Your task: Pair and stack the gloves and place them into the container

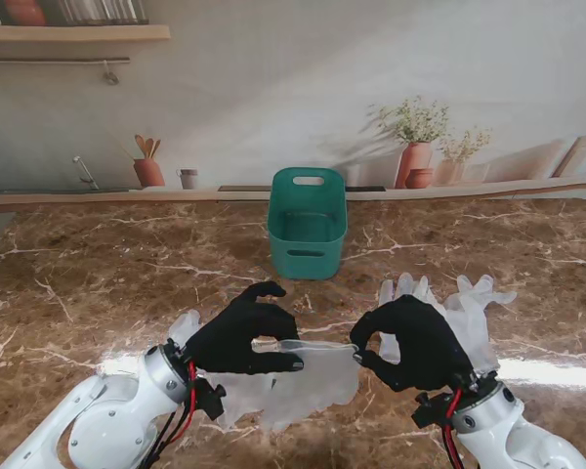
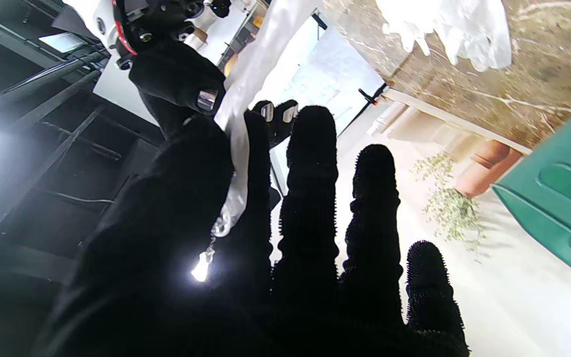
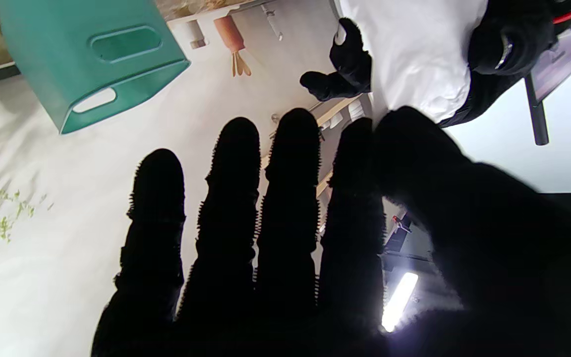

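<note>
A translucent white glove (image 1: 308, 376) hangs stretched between my two black hands near the table's front. My left hand (image 1: 239, 332) pinches its left edge and my right hand (image 1: 410, 340) pinches its right edge. The same held glove (image 2: 246, 99) runs between thumb and fingers in the left wrist view, and shows as a white sheet (image 3: 409, 54) in the right wrist view. Another clear glove (image 1: 469, 308) lies flat on the marble, partly hidden behind my right hand. The green container (image 1: 308, 223) stands open beyond both hands, at the table's middle.
The marble table (image 1: 98, 283) ends at a ledge along the back wall. On that ledge stand terracotta pots with plants (image 1: 415, 147), a utensil pot (image 1: 148, 168) and a small cup (image 1: 188, 178).
</note>
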Motion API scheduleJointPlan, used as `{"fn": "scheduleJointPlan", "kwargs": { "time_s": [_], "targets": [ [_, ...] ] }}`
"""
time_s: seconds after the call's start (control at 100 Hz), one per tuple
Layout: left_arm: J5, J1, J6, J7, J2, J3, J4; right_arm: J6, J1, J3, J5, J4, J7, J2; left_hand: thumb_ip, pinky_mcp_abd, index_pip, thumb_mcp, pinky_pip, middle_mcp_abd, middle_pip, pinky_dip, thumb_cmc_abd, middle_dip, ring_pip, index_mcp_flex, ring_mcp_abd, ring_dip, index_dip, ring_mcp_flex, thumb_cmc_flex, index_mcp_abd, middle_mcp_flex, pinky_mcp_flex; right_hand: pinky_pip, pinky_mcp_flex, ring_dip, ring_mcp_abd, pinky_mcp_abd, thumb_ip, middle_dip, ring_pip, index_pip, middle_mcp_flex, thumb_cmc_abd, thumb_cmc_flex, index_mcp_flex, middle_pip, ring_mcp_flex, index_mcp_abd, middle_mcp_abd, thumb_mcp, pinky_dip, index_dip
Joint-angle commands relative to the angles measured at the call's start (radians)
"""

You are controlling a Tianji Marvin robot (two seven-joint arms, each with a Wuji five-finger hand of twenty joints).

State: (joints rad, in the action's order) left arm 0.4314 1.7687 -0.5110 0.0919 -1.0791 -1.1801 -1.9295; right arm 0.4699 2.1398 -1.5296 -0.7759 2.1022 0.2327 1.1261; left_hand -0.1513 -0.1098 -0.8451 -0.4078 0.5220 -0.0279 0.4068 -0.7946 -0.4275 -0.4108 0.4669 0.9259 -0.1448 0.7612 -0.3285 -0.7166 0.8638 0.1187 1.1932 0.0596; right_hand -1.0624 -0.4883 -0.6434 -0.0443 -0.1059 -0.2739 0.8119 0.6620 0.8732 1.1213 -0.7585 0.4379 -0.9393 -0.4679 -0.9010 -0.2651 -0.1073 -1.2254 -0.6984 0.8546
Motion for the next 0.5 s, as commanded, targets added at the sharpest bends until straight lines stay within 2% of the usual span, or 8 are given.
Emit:
{"fn": "scheduleJointPlan", "kwargs": {
  "time_s": [0.0,0.13,0.24,0.49],
  "targets": [
    [-0.013,0.024,-0.013,0.015,0.010,0.003,-0.012,0.017,0.039,-0.013,0.025,0.014,-0.030,-0.001,-0.029,-0.002,-0.026,-0.040,0.039,-0.010,0.015,0.007,0.001,0.016,0.036,0.048,0.000,0.017,0.022,-0.044,-0.018,-0.004,0.072,0.005,-0.033,-0.002,-0.019,0.006,-0.005,0.073,0.019,0.016,0.036,0.022,-0.004,0.016,-0.042,-0.008,-0.035,-0.020,0.003,-0.078,-0.030,-0.014],
    [-0.052,0.036,-0.026,0.050,0.018,0.003,-0.018,0.041,0.071,-0.035,0.070,0.032,-0.075,-0.003,-0.034,-0.004,-0.032,-0.053,0.070,-0.014,0.019,0.008,-0.006,0.028,0.041,0.060,-0.003,0.019,0.048,-0.055,-0.023,-0.017,0.087,0.007,-0.038,-0.004,-0.022,0.009,-0.006,0.076,0.022,0.020,0.041,0.027,-0.008,0.018,-0.044,-0.010,-0.038,-0.012,0.006,-0.081,-0.029,-0.019],
    [-0.116,0.036,-0.025,0.083,0.023,0.011,-0.010,0.038,0.087,-0.045,0.117,0.045,-0.117,-0.006,-0.035,-0.006,-0.034,-0.058,0.079,-0.023,0.021,0.011,-0.005,0.031,0.043,0.066,-0.009,0.020,0.057,-0.056,-0.022,-0.030,0.092,0.006,-0.052,-0.006,-0.030,0.015,-0.011,0.076,0.026,0.035,0.052,0.033,-0.030,0.017,-0.049,-0.016,-0.042,-0.003,0.013,-0.099,-0.030,-0.029],
    [-0.184,-0.006,0.033,0.137,0.028,0.036,0.058,-0.051,0.068,-0.043,0.189,0.042,-0.224,-0.020,-0.037,-0.009,-0.029,-0.070,0.094,-0.038,0.020,0.016,-0.002,0.040,0.046,0.075,-0.020,0.023,0.072,-0.054,-0.024,-0.053,0.098,0.009,-0.080,-0.007,-0.043,0.029,-0.015,0.067,0.039,0.065,0.072,0.043,-0.063,0.028,-0.057,-0.032,-0.046,0.018,0.031,-0.127,-0.033,-0.044]
  ]
}}
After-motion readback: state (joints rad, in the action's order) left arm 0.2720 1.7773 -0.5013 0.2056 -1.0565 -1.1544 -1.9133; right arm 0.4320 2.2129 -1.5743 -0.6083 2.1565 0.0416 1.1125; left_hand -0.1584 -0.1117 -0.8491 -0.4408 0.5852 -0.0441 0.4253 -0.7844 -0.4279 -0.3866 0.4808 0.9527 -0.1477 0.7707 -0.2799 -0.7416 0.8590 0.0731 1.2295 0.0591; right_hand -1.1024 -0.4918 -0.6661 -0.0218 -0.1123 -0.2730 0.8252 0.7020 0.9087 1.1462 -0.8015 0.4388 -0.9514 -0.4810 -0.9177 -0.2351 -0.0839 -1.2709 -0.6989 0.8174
